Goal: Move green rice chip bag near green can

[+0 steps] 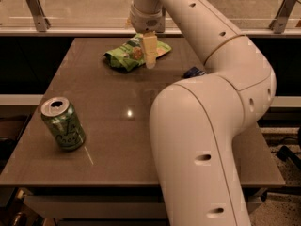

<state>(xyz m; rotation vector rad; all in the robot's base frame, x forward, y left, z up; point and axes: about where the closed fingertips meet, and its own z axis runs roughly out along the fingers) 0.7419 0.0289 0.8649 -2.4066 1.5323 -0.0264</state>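
The green rice chip bag (126, 55) lies crumpled at the far middle of the table. The green can (63, 124) stands upright near the front left, its silver top open. My gripper (150, 55) hangs down from the arm directly over the right part of the bag, its pale finger touching or just above the bag. The arm's big white links fill the right half of the view and hide part of the table.
A small dark blue wrapped bar (193, 72) lies right of the bag, partly behind the arm. The brown table (113, 98) has a metal rail and glass behind it. Bare tabletop lies between the bag and the can.
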